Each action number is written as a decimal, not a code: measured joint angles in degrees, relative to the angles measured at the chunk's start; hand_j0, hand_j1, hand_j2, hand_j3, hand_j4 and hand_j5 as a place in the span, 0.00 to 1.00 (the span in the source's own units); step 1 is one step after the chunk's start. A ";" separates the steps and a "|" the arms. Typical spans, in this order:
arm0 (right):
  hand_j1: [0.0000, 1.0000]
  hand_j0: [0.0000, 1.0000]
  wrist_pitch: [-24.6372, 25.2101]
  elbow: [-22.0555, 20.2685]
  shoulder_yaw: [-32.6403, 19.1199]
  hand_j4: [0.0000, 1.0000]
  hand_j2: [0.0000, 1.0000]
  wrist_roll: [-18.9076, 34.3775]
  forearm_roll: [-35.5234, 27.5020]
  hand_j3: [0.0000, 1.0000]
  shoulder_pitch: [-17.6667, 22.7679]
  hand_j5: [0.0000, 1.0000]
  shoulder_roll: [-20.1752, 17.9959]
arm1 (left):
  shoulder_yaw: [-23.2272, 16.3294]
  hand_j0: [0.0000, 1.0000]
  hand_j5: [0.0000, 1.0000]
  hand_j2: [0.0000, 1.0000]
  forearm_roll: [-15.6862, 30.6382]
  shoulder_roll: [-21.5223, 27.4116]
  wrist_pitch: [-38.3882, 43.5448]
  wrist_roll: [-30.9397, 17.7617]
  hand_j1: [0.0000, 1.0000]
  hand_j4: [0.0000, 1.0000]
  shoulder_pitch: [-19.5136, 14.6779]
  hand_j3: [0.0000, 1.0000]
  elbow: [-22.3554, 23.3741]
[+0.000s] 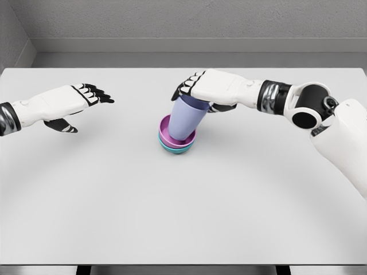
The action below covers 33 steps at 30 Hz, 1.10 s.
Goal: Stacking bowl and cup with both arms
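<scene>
The right fingers [184, 87] are being curled over the rim of the cup [187, 118], and the cup is being gripped at its wide end by the right hand [207, 90]. The cup's narrow base is being seated inside the purple bowl [167, 128], which is itself being carried in a teal bowl [175, 150] beneath it. The cup is being held tilted: its long axis is running from the base, low and slightly left, up to the mouth, which is being pointed up and to the right, toward the palm. The stack is being kept near the middle of the table [183, 212], well apart from every edge. Wide bare room is being left in front of the bowls, toward the near edge, and to both sides. Behind the stack, the right forearm is being stretched across from the right edge. The left fingers [97, 93] are being held out straight and relaxed, with nothing being gripped; the left hand [66, 104] is being hovered over the left part of the table, well apart from the stack, with open surface between.
</scene>
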 measured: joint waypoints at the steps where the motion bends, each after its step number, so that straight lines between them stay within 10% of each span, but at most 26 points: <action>1: 1.00 1.00 0.02 0.04 0.01 1.00 1.00 -0.03 -0.02 1.00 0.00 1.00 0.14 | 0.00 1.00 1.00 1.00 0.00 -0.01 0.00 0.00 1.00 1.00 0.00 1.00 -0.01; 16: 1.00 1.00 -0.10 -1.28 -1.09 1.00 1.00 -0.01 -0.22 1.00 -1.41 1.00 -0.08 | 0.95 1.00 1.00 1.00 -0.03 0.13 0.00 0.00 1.00 1.00 0.09 1.00 0.27; 19: 1.00 1.00 -0.66 -6.28 -6.53 1.00 1.00 0.11 -0.57 1.00 1.84 1.00 -4.08 | 1.28 1.00 1.00 1.00 -0.01 0.37 -0.01 0.00 1.00 1.00 0.09 1.00 0.31; 23: 1.00 1.00 -5.88 -9.70 -21.07 1.00 1.00 0.15 -2.54 1.00 15.90 1.00 -11.66 | 1.44 1.00 1.00 1.00 -0.07 0.51 -0.02 -0.01 1.00 1.00 0.34 1.00 0.20; 33: 1.00 1.00 -9.01 -3.59 -30.73 1.00 1.00 0.15 -4.64 1.00 18.55 1.00 -16.51 | 1.42 1.00 1.00 1.00 0.04 0.01 -0.01 -0.07 1.00 1.00 1.49 1.00 -0.09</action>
